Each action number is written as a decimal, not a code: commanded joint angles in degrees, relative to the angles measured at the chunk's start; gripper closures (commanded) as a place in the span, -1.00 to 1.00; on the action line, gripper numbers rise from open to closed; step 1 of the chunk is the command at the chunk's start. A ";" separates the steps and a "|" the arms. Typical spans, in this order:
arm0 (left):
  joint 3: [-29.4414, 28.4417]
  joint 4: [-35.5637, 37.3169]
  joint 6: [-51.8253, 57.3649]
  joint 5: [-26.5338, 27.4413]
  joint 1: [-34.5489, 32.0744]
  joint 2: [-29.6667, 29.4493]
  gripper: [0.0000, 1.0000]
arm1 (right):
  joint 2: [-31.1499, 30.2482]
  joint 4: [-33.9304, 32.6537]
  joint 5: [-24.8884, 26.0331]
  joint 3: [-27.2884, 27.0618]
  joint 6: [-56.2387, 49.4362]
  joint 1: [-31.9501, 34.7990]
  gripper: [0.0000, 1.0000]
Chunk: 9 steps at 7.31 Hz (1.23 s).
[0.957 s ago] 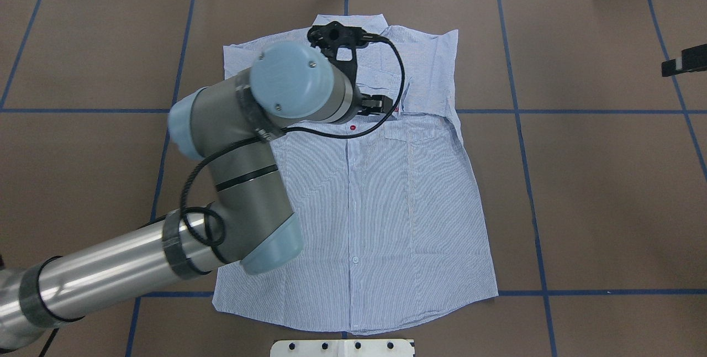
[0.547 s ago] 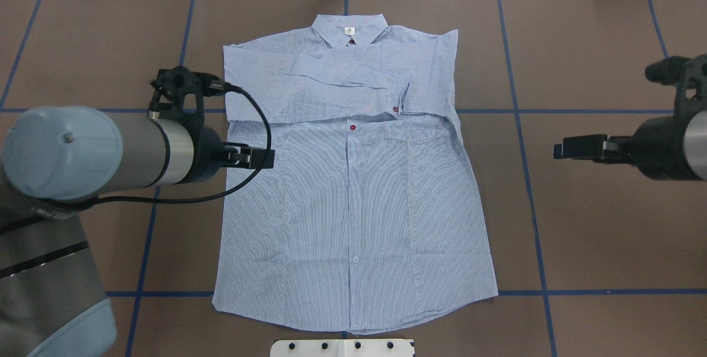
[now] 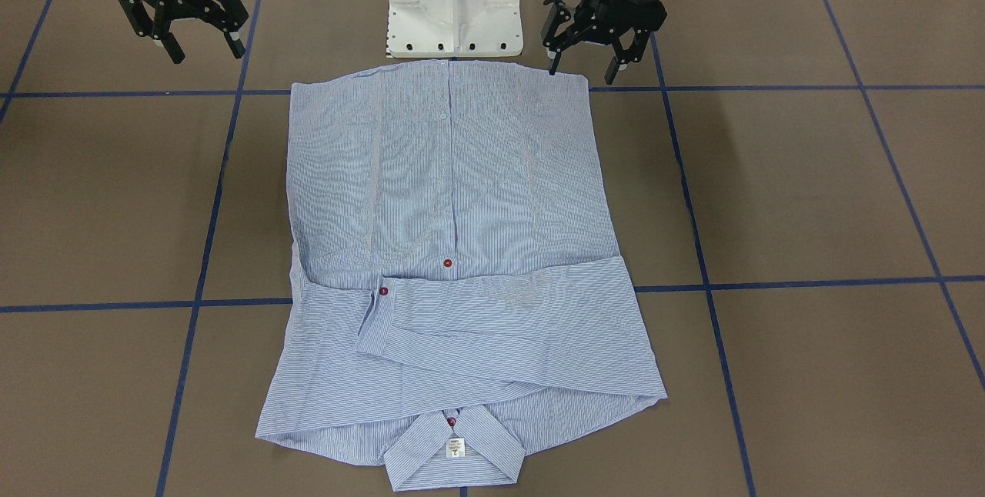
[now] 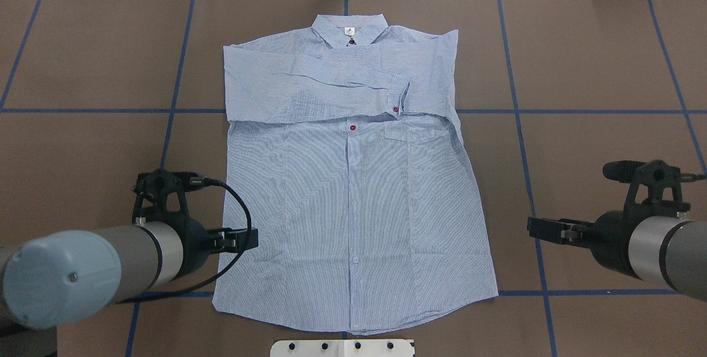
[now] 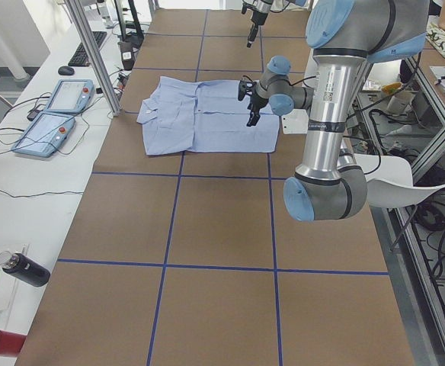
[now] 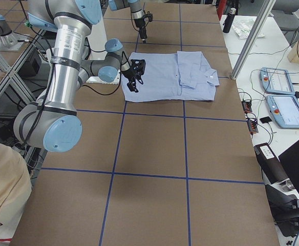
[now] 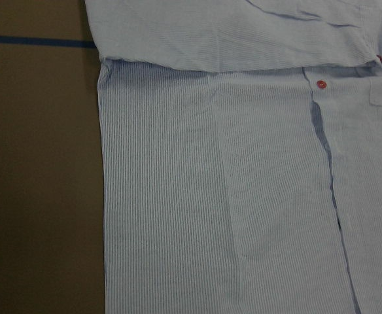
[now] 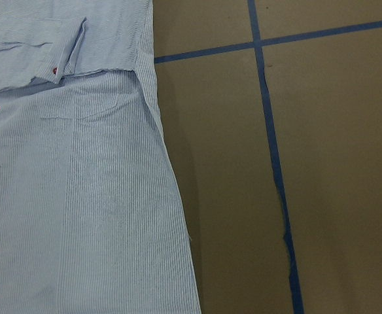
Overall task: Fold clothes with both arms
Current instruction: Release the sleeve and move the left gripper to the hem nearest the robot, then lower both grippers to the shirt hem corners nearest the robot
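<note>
The light blue-and-white striped shirt (image 4: 353, 191) lies flat and buttoned, front up, collar (image 4: 348, 30) at the far side. Both sleeves are folded across the chest, one cuff with a red button (image 4: 395, 109) on top. In the front view the shirt (image 3: 446, 197) fills the middle. My left gripper (image 4: 243, 239) hovers open at the shirt's left edge near the hem, holding nothing; it is also in the front view (image 3: 583, 66). My right gripper (image 4: 538, 229) hangs open over bare table, a little right of the hem's right corner (image 3: 204, 47). Both wrist views look down on shirt edges (image 7: 243, 196) (image 8: 80, 216).
The white pedestal base (image 3: 454, 5) stands just on the near side of the hem. Blue tape lines (image 4: 519, 111) grid the brown table. Two teach pendants (image 5: 55, 114) and bottles (image 5: 24, 268) sit on a side bench. A person (image 6: 3, 189) is at the near left corner.
My left arm pulled back from the folded cuff on the chest, swung left off the shirt, then came down beside the hem. My right arm came in from the right edge and moved nearer.
</note>
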State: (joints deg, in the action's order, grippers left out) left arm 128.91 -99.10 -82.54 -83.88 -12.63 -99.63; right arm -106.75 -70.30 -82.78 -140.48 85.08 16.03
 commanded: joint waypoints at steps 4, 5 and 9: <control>-4.44 -0.13 -12.47 5.39 9.29 4.27 -0.89 | -1.36 -0.19 16.86 0.29 9.66 -15.94 -1.00; -4.81 0.04 -12.82 5.40 9.56 4.10 -0.64 | -1.27 -0.19 17.04 0.20 9.66 -16.03 -1.00; -6.92 0.04 -10.56 5.31 9.73 3.83 0.04 | -1.27 -0.19 17.04 0.29 9.66 -16.03 -1.00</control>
State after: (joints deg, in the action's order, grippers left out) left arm 122.10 -99.05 -94.29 -78.51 -2.95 -95.73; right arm -108.02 -70.49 -65.75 -140.20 94.74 0.03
